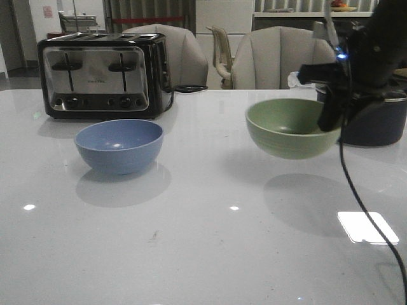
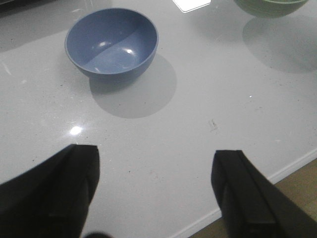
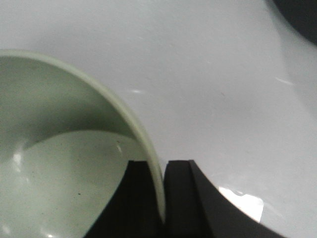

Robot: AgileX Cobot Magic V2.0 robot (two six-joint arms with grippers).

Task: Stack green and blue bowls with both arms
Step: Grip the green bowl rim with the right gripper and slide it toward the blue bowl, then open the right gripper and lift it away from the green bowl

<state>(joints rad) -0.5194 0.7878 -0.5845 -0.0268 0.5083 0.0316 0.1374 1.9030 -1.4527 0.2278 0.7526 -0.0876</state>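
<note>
Up off the table (image 1: 191,254), the green bowl (image 1: 289,127) hangs in the right gripper (image 1: 331,117), its shadow lying clear on the white top below it. In the right wrist view the fingers (image 3: 141,198) are pinched onto the rim, one inside the wall and one outside. The blue bowl (image 1: 119,145) sits upright on the table to the left, well apart from the green one, with bare tabletop between them. Behind it stands a toaster (image 1: 102,75), near but not touching. A dark pot (image 1: 375,117) sits just behind the green bowl on the right, partly hidden by the arm. The left gripper (image 2: 156,193) hovers with its fingers spread wide, holding nothing, over the table's near edge, the blue bowl well ahead of it across open surface.
</note>
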